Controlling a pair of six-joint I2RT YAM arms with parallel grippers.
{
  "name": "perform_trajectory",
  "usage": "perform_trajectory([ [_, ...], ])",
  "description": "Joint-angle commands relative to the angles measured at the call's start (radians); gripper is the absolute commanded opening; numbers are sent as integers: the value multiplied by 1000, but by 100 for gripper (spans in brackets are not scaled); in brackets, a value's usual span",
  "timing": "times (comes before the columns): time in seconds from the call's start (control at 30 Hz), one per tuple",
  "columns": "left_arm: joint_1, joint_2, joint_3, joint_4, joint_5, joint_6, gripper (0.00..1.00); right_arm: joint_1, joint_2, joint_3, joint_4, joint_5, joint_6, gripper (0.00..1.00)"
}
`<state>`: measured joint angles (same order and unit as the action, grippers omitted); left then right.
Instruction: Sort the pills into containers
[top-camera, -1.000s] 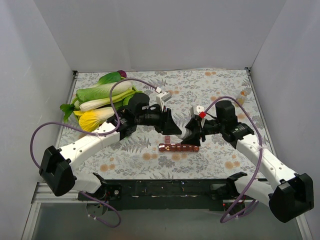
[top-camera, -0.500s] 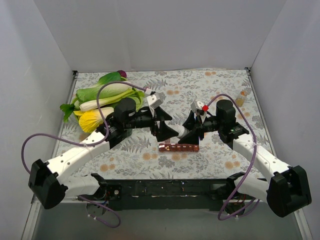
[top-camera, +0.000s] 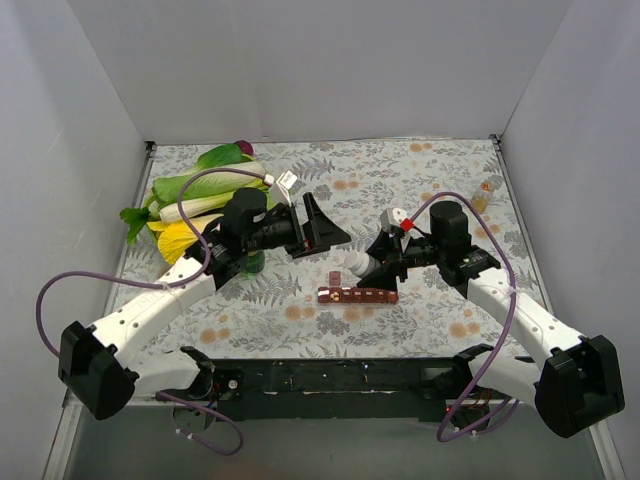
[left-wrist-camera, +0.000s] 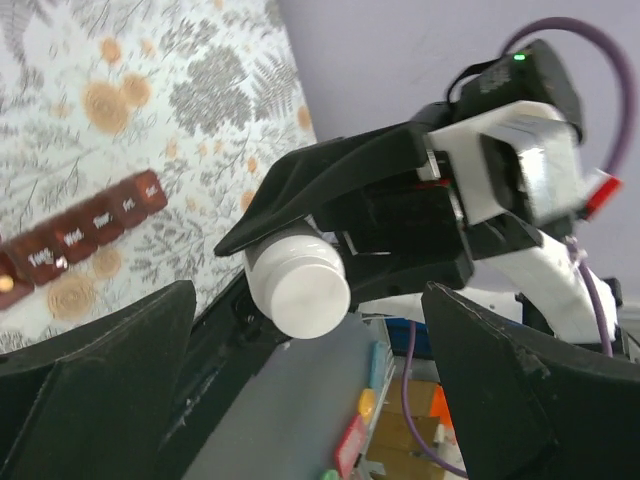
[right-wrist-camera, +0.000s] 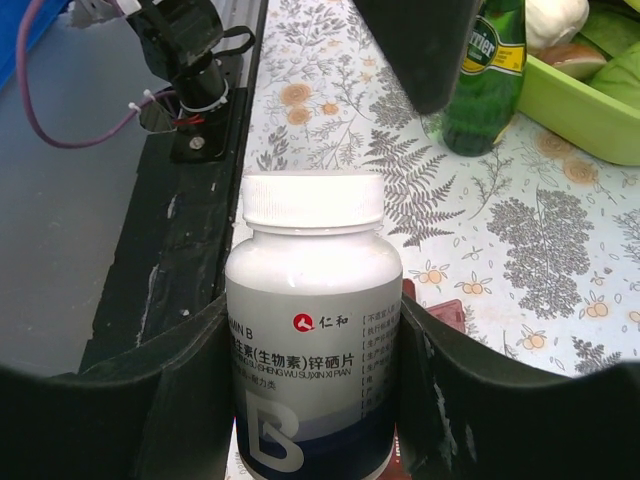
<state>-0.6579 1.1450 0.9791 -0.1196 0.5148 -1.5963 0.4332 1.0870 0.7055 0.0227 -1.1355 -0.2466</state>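
The containers (top-camera: 357, 295) were located on the table (top-camera: 450, 180) just beneath the right gripper (top-camera: 372, 262), whose jaws were clamped around a white-capped bottle (right-wrist-camera: 312, 330). From the left gripper (top-camera: 326, 222), the strip was found lower and rightward; that gripper's jaws were spread wide, with nothing gripped.

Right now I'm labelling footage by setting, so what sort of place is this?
Probably a robot test cell, not a home: plain white panels box in a floral tablecloth, two arms are bolted at its near edge, and props lie out, a pill strip and vegetables.
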Motion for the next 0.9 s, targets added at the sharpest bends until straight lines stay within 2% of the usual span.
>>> perform_trajectory([
  [0.0,-60,35,101,-187,-99,-93,98,-1,-19,51,-21,34,-54,3],
  [0.07,-77,81,144,-244,-134,-70,98,-1,-18,54,-21,42,-57,3],
  [0.23,-115,137,158,-241,-151,-71,85,-1,-18,51,-21,48,-59,3],
  [0.3,-121,151,165,-239,-154,-70,79,-2,-18,51,-21,51,-60,3],
  [0.33,-123,154,168,-241,-153,-68,72,-2,-16,51,-21,52,-60,3],
  [0.53,-128,167,171,-244,-134,-54,57,-1,-12,51,-21,54,-62,3],
  [0.6,-128,171,173,-244,-121,-44,48,-1,-12,52,-21,52,-62,3],
  [0.63,-129,171,173,-241,-113,-21,45,-1,-12,51,-21,52,-62,3],
  [0.7,-129,162,173,-227,-98,19,28,-1,-12,49,-21,46,-53,3],
  [0.73,-129,159,171,-223,-81,45,24,-1,-12,46,-14,42,-48,3],
  [0.83,-129,147,164,-190,-14,194,19,-1,-9,38,16,17,-8,3],
  [0.87,-128,145,162,-167,8,284,19,-1,-7,31,37,13,7,3],
])
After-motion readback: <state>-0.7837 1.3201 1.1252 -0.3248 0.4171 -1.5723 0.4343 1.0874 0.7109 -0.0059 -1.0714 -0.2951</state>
